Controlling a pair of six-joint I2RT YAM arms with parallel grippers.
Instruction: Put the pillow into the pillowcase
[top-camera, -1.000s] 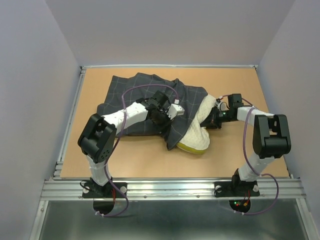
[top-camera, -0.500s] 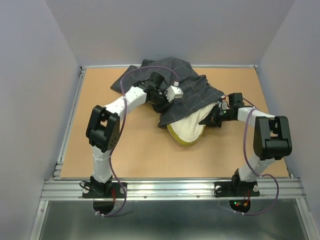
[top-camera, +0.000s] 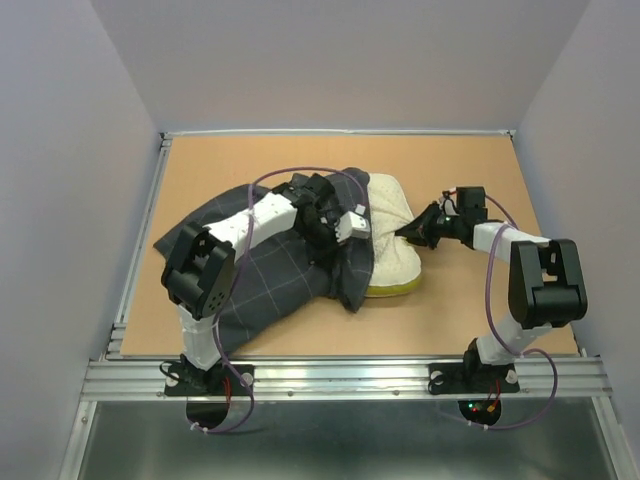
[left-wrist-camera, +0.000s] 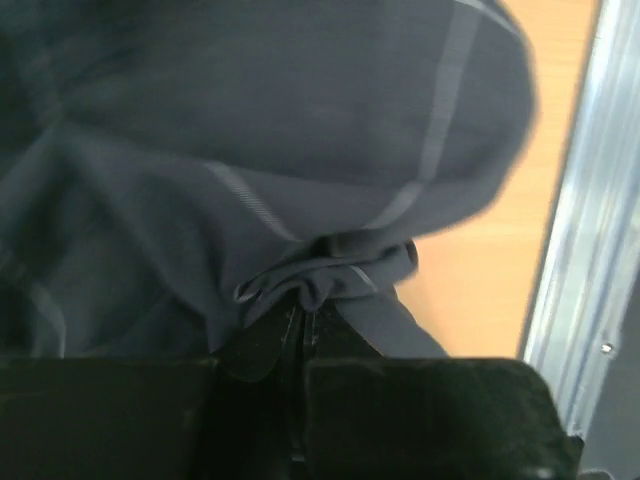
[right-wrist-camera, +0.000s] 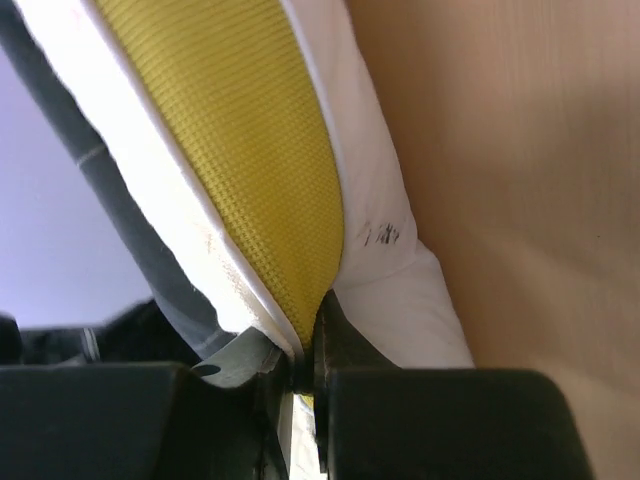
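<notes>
the pillow (top-camera: 395, 240) lay right of centre on the tabletop (top-camera: 480, 300), its left side covered by the pillowcase (top-camera: 265, 285), the rest bare. the left hand (left-wrist-camera: 300, 325) was pinched narrow on a bunched fold of the pillowcase; the right hand (right-wrist-camera: 308, 345) nipped the pillow's yellow edge. risks, prob.: the fold slipping out under a hard pull, or both layers being gripped, so the cloth only draped over, not round, the pillow.

Plain grey walls (top-camera: 340, 60) enclose an orange-brown table (top-camera: 480, 170) edged with an aluminium rail (top-camera: 340, 375).
</notes>
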